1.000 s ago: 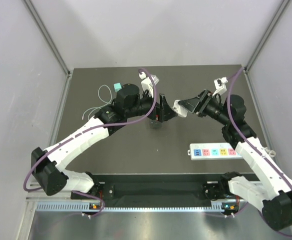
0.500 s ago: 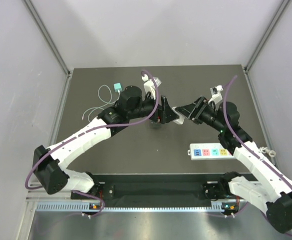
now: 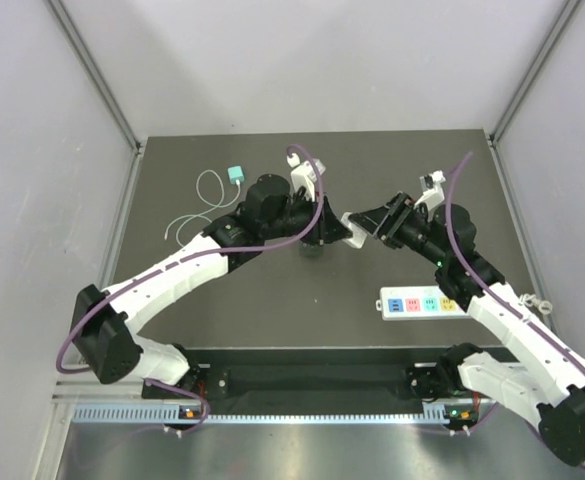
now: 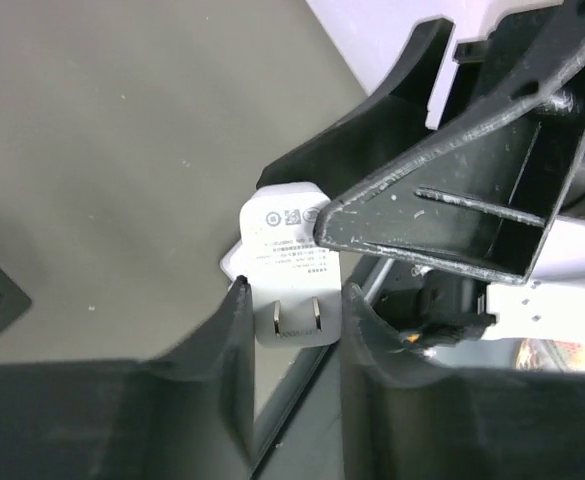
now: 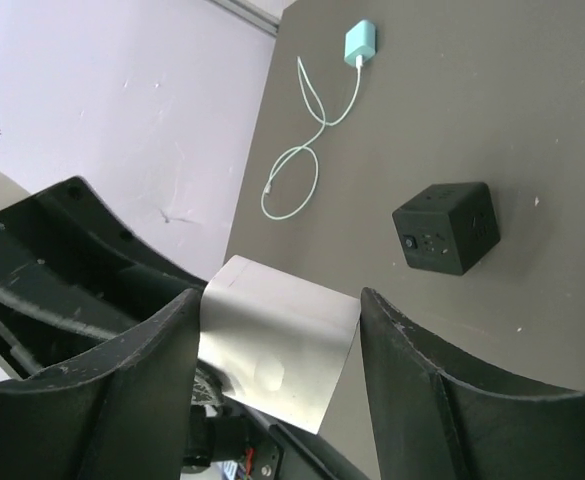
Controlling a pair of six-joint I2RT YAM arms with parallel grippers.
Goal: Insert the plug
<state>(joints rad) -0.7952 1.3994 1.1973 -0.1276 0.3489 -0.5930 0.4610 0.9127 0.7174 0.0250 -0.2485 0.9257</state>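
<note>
Looks mid-handover above the table, plug (image 4: 282, 225) clamped in right gripper (image 5: 277, 310), prong end flanked by jaws of left gripper (image 4: 297, 295), now pinching it; next probably calls for right release, then carrying to strip (image 3: 427, 302).

A corded teal charger (image 5: 360, 42) lies on the dark table (image 5: 532, 120), apart from a black cube (image 5: 446, 227)

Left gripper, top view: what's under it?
A black power cube on the table, with only its edge showing there; the left gripper and its arm cover the rest. The right wrist view shows the cube whole, with nothing on it.
</note>
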